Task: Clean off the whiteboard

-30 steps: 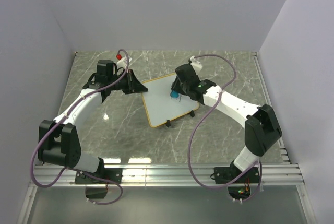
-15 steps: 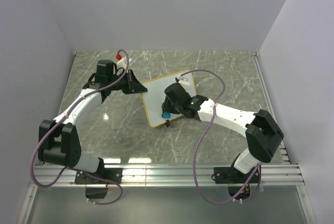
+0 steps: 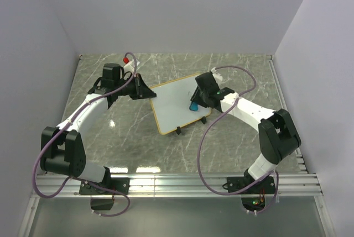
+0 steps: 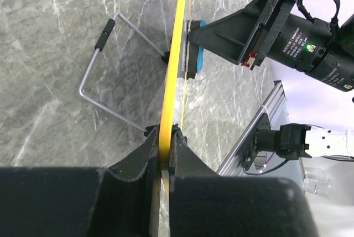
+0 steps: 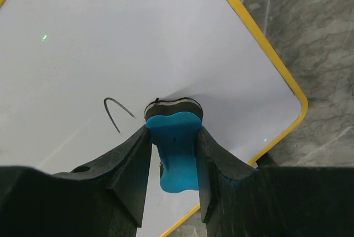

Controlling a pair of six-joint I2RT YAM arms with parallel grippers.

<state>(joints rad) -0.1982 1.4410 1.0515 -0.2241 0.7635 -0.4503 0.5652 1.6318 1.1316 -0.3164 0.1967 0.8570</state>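
Standing tilted on its wire stand [image 4: 102,79] near the middle of the worktop [image 3: 243,74], a little toward the back edge, the whiteboard [image 3: 172,103] shows its white face to the overhead view. The left gripper [image 4: 165,151] is clamped fully down on the board's yellow frame at its left edge, the rim pinched between both fingers. The right gripper [image 5: 174,133] is closed on a blue eraser [image 5: 177,165], whose dark felt pad presses against the white face near the board's right corner. Just left of the pad, one short curved black stroke [image 5: 113,111] marks the face. The surface around the stroke is white. A small red-capped object [image 3: 126,59] sits just behind the left gripper's wrist.
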